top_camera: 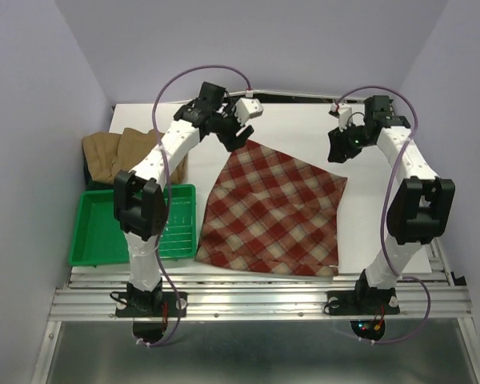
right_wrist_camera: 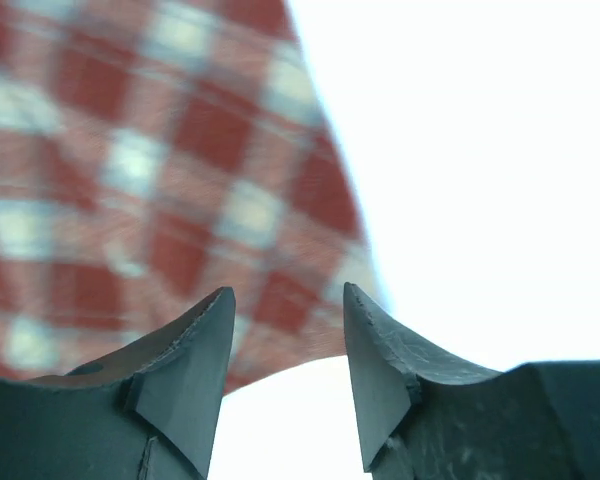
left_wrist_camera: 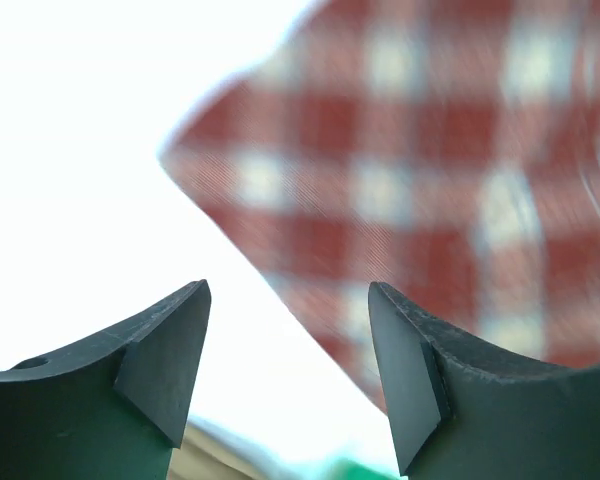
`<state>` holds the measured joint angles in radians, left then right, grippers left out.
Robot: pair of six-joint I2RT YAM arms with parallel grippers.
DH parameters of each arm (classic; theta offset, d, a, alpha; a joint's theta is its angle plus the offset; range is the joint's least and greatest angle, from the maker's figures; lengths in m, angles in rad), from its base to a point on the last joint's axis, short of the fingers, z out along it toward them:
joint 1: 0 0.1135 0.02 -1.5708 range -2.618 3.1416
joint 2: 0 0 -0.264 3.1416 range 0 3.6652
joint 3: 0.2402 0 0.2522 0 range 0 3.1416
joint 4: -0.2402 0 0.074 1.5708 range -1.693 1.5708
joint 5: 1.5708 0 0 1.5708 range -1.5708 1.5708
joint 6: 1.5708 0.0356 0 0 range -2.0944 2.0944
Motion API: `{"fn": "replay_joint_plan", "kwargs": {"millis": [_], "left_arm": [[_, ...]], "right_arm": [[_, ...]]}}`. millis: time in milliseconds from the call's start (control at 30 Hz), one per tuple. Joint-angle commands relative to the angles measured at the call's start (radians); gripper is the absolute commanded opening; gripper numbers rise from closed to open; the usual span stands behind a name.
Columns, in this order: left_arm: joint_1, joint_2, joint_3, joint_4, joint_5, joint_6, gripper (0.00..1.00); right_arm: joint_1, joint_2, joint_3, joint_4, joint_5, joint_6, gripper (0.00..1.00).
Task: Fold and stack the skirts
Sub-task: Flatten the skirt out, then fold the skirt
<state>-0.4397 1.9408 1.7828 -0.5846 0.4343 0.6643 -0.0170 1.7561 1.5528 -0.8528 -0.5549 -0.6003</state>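
Plaid skirt [top_camera: 272,208], red and cream, is the biggest thing you have on the white tabletop [top_camera: 304,124]. It lies spread flat in the middle and turned askew, so that one corner points far-left and another points right. Its near hem runs along the near edge of the tabletop, and its near-left corner comes just beside the right rim of the green tray [top_camera: 96,232].

That tray sits at the near left, with your left arm's elbow crossing above it. Beyond it, at the far left, you have the tan-brown skirts [top_camera: 112,152] in a rumpled pile, partly hidden behind the same arm.

Your left gripper [top_camera: 232,142] hangs over the plaid skirt's far-left corner. In its wrist view the left gripper [left_wrist_camera: 288,290] has its fingers [left_wrist_camera: 165,360] spread with nothing between them, and the blurred corner of the cloth lies beyond.

Your right gripper [top_camera: 336,148] is above the skirt's right corner. From the wrist, the right gripper [right_wrist_camera: 286,292] has its fingers [right_wrist_camera: 185,380] spread too, with nothing between them, and the plaid edge is out of focus past the tips.
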Motion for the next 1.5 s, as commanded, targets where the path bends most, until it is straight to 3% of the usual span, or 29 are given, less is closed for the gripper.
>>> {"fn": "replay_joint_plan", "kwargs": {"millis": [0, 300, 500, 600, 733, 1033, 1133, 1200, 1333, 1467], "left_arm": [[0.03, 0.125, 0.17, 0.066, 0.073, 0.029, 0.76], [0.068, 0.417, 0.461, 0.206, 0.147, 0.0, 0.75], [0.073, 0.538, 0.492, 0.339, 0.066, -0.078, 0.76], [0.075, 0.615, 0.631, 0.284, 0.073, -0.115, 0.76], [0.062, 0.655, 0.704, 0.223, 0.049, -0.103, 0.76], [0.021, 0.675, 0.687, 0.063, -0.123, 0.106, 0.76], [0.021, 0.684, 0.693, 0.019, -0.123, 0.15, 0.75], [0.019, 0.69, 0.693, -0.003, -0.121, 0.182, 0.72], [0.018, 0.702, 0.682, -0.03, -0.137, 0.221, 0.47], [0.018, 0.687, 0.642, -0.041, -0.125, 0.244, 0.31]], "right_arm": [[-0.049, 0.147, 0.108, -0.012, 0.102, 0.024, 0.51], [-0.103, 0.293, 0.112, -0.072, 0.102, -0.101, 0.52], [-0.103, 0.378, 0.119, -0.075, 0.075, -0.098, 0.49], [-0.103, 0.404, 0.141, -0.084, 0.073, -0.108, 0.46], [-0.103, 0.433, 0.19, -0.138, 0.075, -0.131, 0.46], [-0.103, 0.468, 0.273, -0.245, 0.052, -0.177, 0.49], [-0.103, 0.479, 0.273, -0.253, 0.055, -0.187, 0.49], [-0.103, 0.477, 0.271, -0.255, 0.065, -0.188, 0.49], [-0.103, 0.479, 0.27, -0.252, 0.092, -0.197, 0.48], [-0.103, 0.491, 0.28, -0.261, 0.102, -0.208, 0.45]]}}
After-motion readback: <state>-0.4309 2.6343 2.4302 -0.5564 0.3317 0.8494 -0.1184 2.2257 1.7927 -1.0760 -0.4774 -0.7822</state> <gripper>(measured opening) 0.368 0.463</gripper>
